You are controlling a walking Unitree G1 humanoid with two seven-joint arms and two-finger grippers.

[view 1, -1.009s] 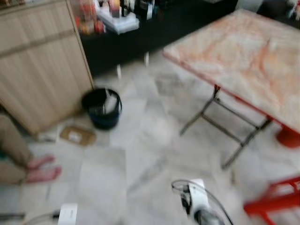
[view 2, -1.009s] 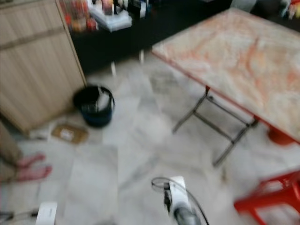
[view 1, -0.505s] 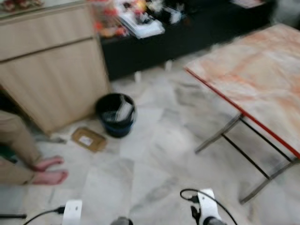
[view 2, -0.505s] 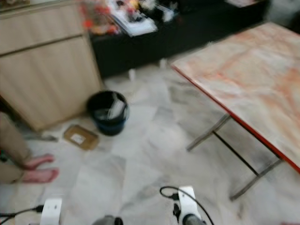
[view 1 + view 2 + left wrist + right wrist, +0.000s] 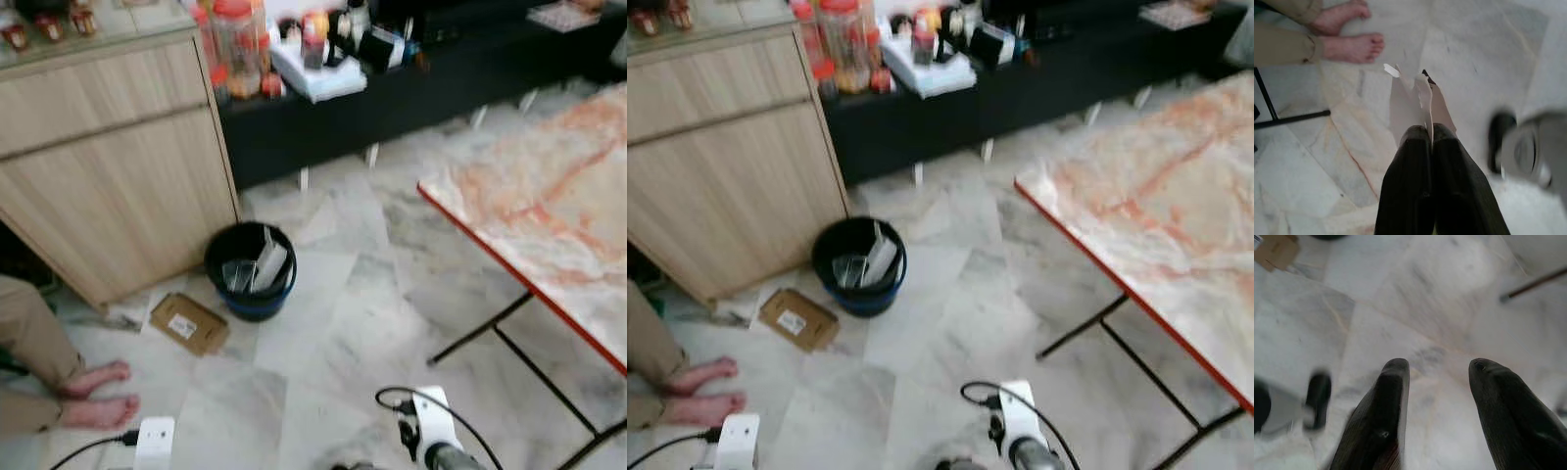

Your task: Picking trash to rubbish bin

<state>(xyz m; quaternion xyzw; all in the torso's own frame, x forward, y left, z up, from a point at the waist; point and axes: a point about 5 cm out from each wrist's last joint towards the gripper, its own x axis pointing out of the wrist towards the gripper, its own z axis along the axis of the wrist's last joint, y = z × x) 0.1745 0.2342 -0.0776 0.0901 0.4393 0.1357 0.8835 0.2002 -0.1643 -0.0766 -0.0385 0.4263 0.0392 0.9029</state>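
A black rubbish bin (image 5: 251, 271) with a blue base stands on the marble floor by the wooden cabinet, with some trash inside it. A flat brown cardboard piece (image 5: 189, 323) lies on the floor just left of the bin. In the left wrist view my left gripper (image 5: 1425, 134) is shut on a torn piece of pale paper (image 5: 1409, 105) that sticks out past its fingertips. My right gripper (image 5: 1437, 369) is open above bare floor, with nothing between its fingers. Both wrists sit at the bottom edge of the eye views.
A person's bare feet (image 5: 98, 397) and trouser legs are at the left. A wooden cabinet (image 5: 108, 166) and a low black shelf (image 5: 411, 93) with jars and bottles stand behind the bin. A marble-topped folding table (image 5: 549, 220) with a red edge fills the right side.
The camera has swung, so the bin and cabinet now sit more central and sharper, and the table has slid to the right. The red stool has left the picture.
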